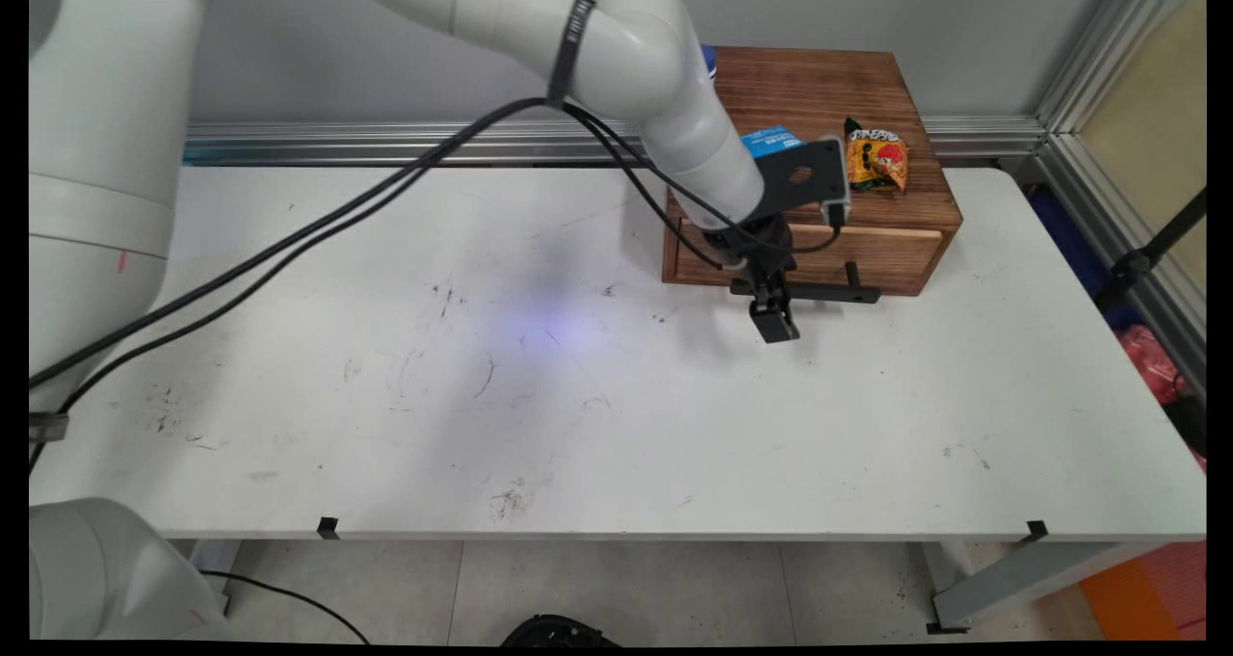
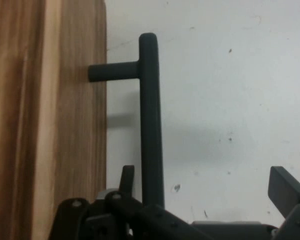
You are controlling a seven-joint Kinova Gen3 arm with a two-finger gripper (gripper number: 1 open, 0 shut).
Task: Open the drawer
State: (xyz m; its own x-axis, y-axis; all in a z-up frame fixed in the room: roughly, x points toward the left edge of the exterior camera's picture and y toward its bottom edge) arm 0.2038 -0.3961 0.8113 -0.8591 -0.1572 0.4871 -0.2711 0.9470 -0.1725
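Hanging low at the front of the wooden box [image 1: 828, 88], right at its black bar handle [image 1: 809, 292], with the gripper [image 1: 773, 324] pointed down toward the white table [image 1: 482, 396]. Spread wide and gripping nothing. In the hand view, straddling the handle [image 2: 150, 125] with the gripper [image 2: 205, 177]: one of the fingers [image 2: 285, 187] well out on the side away from the box [image 2: 40, 125], the other tucked into the narrow gap between bar and wood. Sitting much nearer that inner finger, yet impossible to say whether touching it. Not yet clamped on the bar, then, judging by the open gap on the outer side.

Looking shut or very nearly so at the drawer front [image 1: 867, 251], the paler panel across the box's near face; no gap into the drawer to be made out from either view.

Standing at the right part of the table, against the back edge. Built of dark reddish-brown wood with a plain grain. Carrying a slim, round, matte handle across the drawer front, held off the wood on short posts, one of them plain in the hand view. Lying on top of the box: a blue-and-white packet [image 1: 771, 141] toward its left, partly behind the arm, and a yellow-and-orange snack bag [image 1: 875, 155] toward its right front corner.
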